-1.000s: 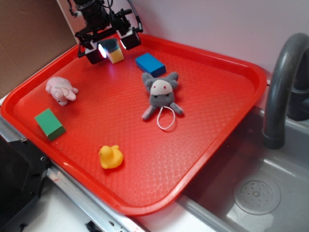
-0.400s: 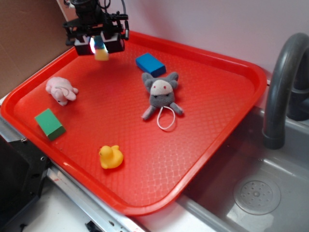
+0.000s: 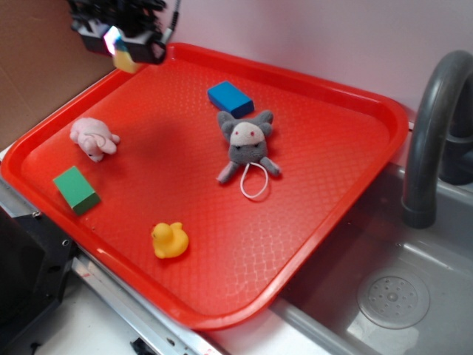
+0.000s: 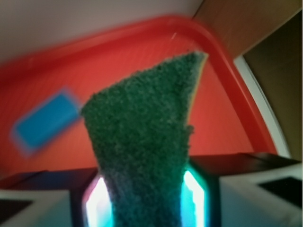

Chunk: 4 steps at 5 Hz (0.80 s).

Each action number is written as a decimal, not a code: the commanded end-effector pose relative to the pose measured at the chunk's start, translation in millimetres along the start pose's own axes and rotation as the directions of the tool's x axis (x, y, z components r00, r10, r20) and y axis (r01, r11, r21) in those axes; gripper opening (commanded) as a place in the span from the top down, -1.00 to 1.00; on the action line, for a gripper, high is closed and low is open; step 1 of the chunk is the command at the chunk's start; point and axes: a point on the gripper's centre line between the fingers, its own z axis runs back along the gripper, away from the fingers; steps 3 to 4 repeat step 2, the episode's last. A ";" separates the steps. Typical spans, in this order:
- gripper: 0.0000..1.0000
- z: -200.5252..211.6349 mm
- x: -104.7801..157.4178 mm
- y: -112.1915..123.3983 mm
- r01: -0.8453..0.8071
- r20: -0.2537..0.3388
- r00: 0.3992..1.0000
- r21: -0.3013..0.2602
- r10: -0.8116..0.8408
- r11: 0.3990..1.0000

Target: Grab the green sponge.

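Jaws closed on green sponge (image 4: 142,156) — wedge pinched between both pads, dark scouring face toward wrist camera, long axis running up out of grip. Gripper (image 3: 124,46) at upper left of frame, raised above red tray (image 3: 325,89) far corner. Blue block (image 3: 230,97) lower right of it, well apart. Arm cut off by frame top — yellow foam barely visible.

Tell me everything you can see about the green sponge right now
The green sponge is a small wedge with a dark green, coarse scouring face and a yellow foam body, its yellow edge peeking out in the exterior view. It is clamped between the gripper fingers, held in the air over the red tray's far left corner, touching nothing else.
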 end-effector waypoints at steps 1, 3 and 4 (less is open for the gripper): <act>1.00 74.4 -24.4 -23.3 0.387 -0.003 0.920 -0.131 -0.391 0.913; 1.00 81.2 -25.6 -26.5 0.453 -0.006 0.890 -0.118 -0.457 0.884; 1.00 81.2 -25.6 -26.5 0.453 -0.006 0.890 -0.118 -0.457 0.884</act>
